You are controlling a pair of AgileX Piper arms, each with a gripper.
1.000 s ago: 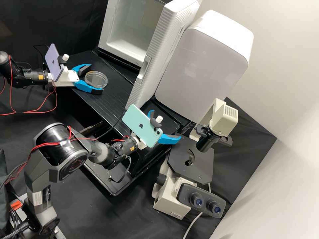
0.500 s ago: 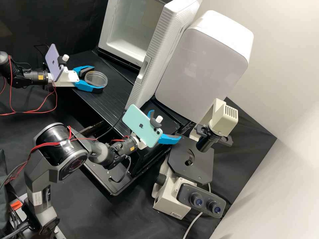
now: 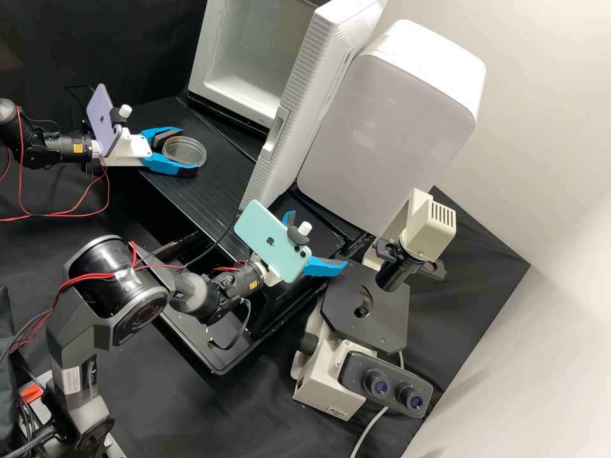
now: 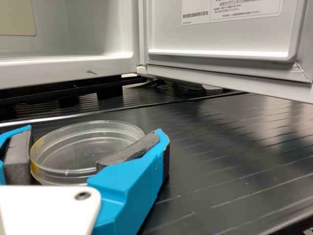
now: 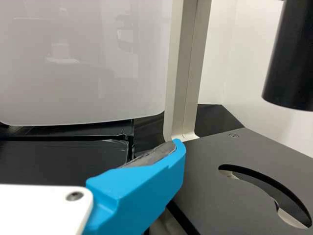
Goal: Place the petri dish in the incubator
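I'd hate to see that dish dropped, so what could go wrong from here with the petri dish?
The petri dish is shallow and smooth-walled in the grip of the left claw, so it might slip or tilt when lifted. The sill of the incubator stands above the bench, so a low carry could catch it.

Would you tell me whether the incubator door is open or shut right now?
Open: the incubator door stands swung outward, and the white chamber behind it is exposed.
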